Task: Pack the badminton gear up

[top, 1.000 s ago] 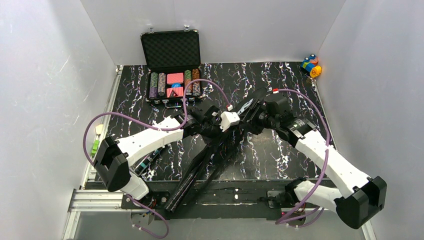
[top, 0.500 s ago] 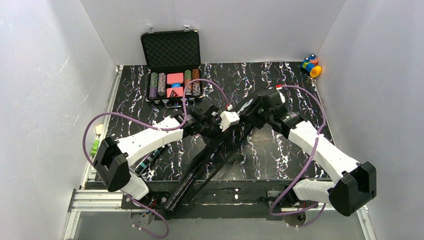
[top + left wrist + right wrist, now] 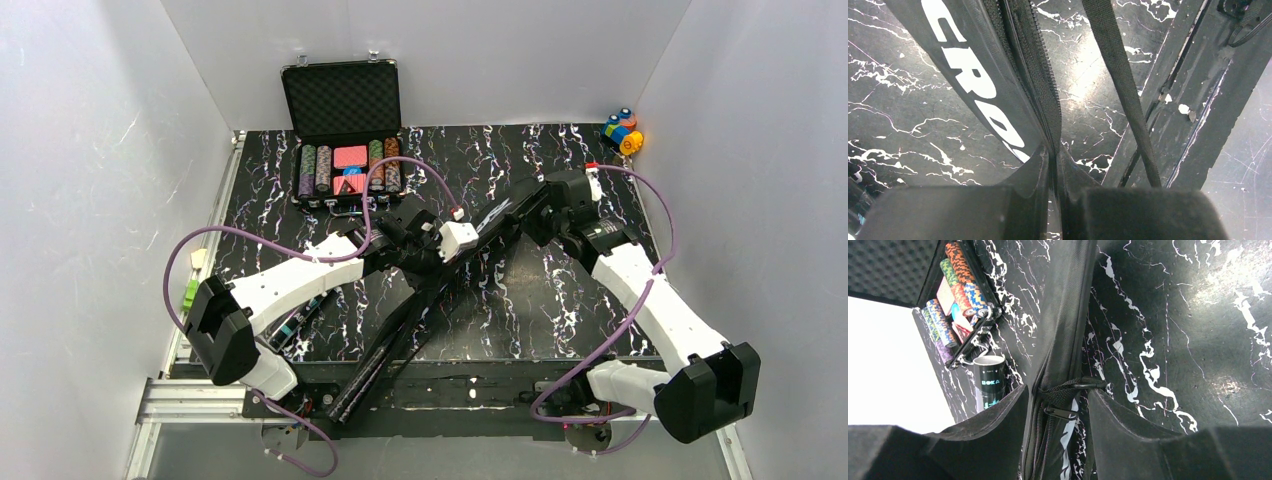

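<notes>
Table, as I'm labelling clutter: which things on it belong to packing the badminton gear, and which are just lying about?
Job in hand: CROSSWAY bag, black tube with teal print.
Lying about: poker chip case, colourful toy blocks.

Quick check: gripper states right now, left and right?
Left gripper: closed on the zipper edge of the black racket-shaped bag lettered CROSSWAY.
Right gripper: open, straddling that bag's zipper pull.

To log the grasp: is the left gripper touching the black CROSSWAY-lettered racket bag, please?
Touching. The left wrist view shows the left gripper pinched shut on the zipper edge of the black racket bag.
</notes>
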